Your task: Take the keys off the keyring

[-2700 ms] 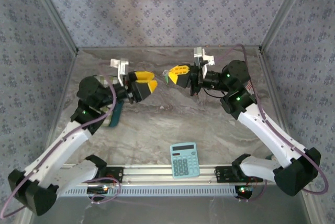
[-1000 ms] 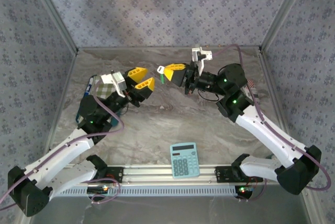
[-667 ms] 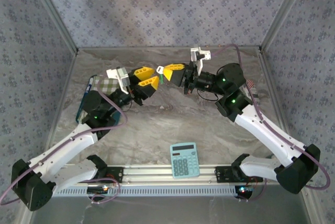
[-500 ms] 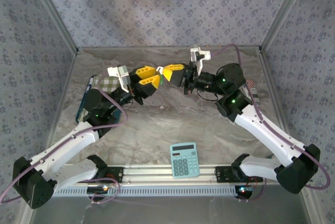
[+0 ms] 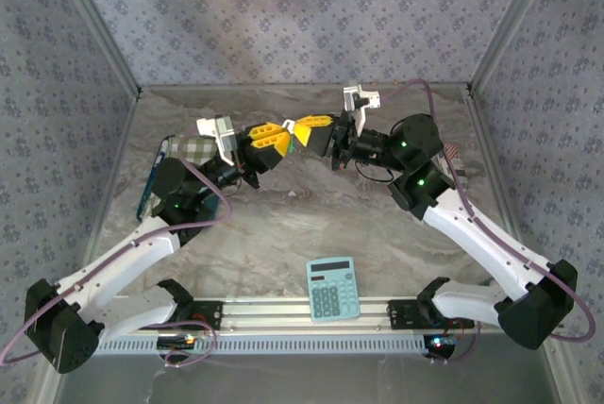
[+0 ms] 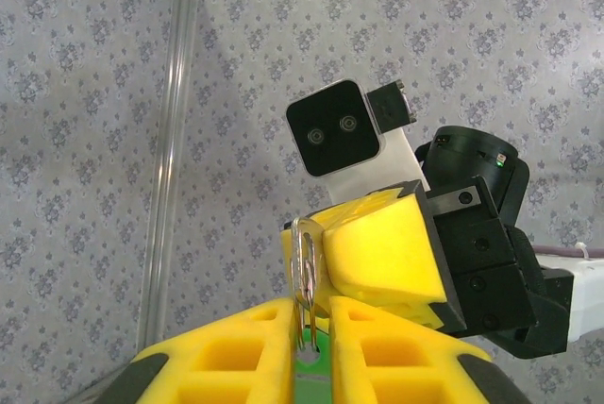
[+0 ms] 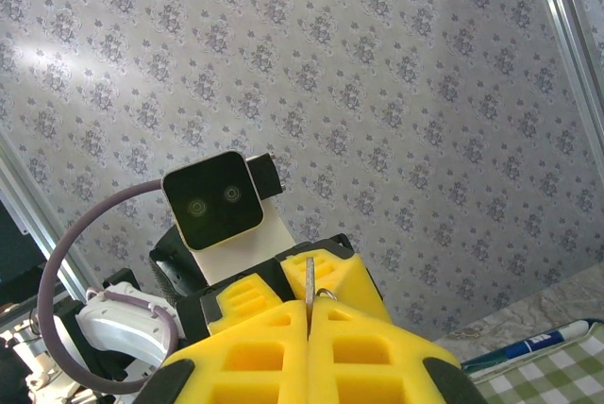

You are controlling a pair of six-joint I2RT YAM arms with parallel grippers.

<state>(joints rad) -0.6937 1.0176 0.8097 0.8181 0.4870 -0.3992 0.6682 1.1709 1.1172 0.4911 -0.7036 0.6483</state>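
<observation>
Both grippers meet in the air over the back of the table. My right gripper (image 5: 300, 130) is shut on the metal keyring (image 6: 307, 267), whose edge stands up between its yellow fingers (image 7: 363, 328). The keys, a tiny bright green piece (image 6: 312, 373), hang from the ring's lower end. My left gripper (image 6: 312, 319) points up at the ring. Its fingers (image 6: 236, 347) press on both sides of the green piece, and the ring's wires run down into the narrow gap. The left gripper (image 5: 282, 138) sits tip to tip with the right one.
A light blue calculator (image 5: 332, 288) lies near the front rail (image 5: 283, 310). A green checked cloth (image 5: 193, 151) with a blue-edged item lies at the left, under the left arm. Patterned walls close in the back and sides.
My left gripper has moved right and up to the right gripper, and its jaws have narrowed onto the green piece. The right arm has hardly moved.
</observation>
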